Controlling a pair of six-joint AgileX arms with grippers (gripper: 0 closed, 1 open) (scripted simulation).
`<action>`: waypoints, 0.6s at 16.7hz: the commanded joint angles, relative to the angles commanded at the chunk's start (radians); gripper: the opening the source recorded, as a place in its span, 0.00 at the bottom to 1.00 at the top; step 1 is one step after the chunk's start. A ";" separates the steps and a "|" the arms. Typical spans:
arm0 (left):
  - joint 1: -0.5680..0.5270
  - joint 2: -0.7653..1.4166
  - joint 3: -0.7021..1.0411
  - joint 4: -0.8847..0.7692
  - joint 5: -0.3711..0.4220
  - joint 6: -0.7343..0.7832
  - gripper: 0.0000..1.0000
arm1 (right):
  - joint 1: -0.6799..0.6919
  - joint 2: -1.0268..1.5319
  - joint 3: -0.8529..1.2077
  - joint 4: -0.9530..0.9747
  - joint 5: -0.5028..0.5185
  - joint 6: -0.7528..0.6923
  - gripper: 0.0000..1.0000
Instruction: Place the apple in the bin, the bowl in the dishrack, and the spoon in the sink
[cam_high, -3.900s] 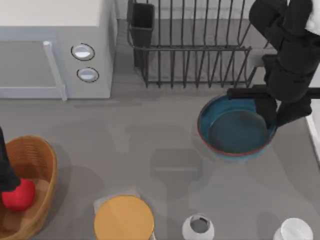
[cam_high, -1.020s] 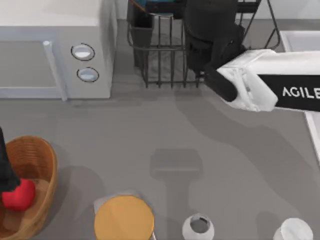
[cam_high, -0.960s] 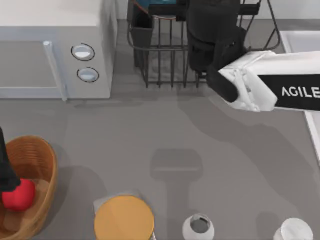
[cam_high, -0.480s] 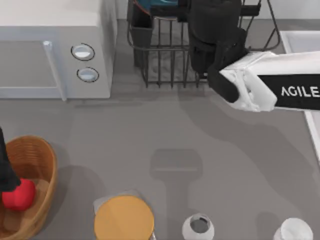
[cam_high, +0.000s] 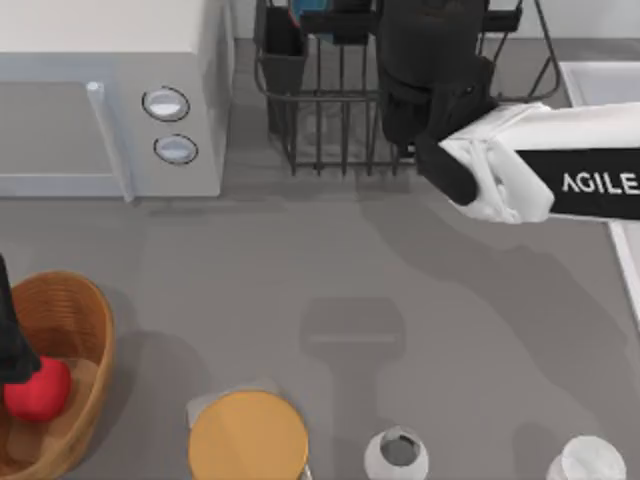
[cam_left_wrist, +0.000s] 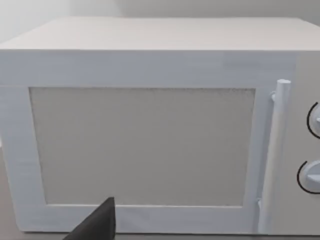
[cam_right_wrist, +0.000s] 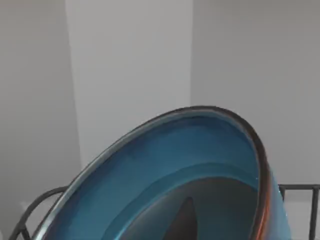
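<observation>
Right gripper (cam_high: 345, 15) hung over the dark metal wire dishrack (cam_high: 340, 120), fingers letting go of the tilted deep blue glazed bowl (cam_right_wrist: 200, 170). Left arm parked by the woven wicker bin (cam_high: 70, 330), small red apple (cam_high: 38, 390) inside.

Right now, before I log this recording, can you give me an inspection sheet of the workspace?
Surface: grey table, bare in the middle.
Job's things: apple lies in the bin at the left edge; bowl sits tilted at the back of the dishrack, and whether it rests on the wires cannot be told; sink at the right edge.
Clutter: microwave-like box, yellow disc, two white cups.
Grippers: left tool over the bin beside the apple; right tool over the dishrack at the bowl.
Cables: nothing seen.
Surroundings: plain pale wall behind the rack.
</observation>
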 joint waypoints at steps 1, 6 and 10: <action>0.000 0.000 0.000 0.000 0.000 0.000 1.00 | 0.000 0.000 0.000 0.000 0.000 0.000 0.90; 0.000 0.000 0.000 0.000 0.000 0.000 1.00 | 0.000 0.000 0.000 0.000 0.000 0.000 1.00; 0.000 0.000 0.000 0.000 0.000 0.000 1.00 | 0.000 0.000 0.000 0.000 0.000 0.000 1.00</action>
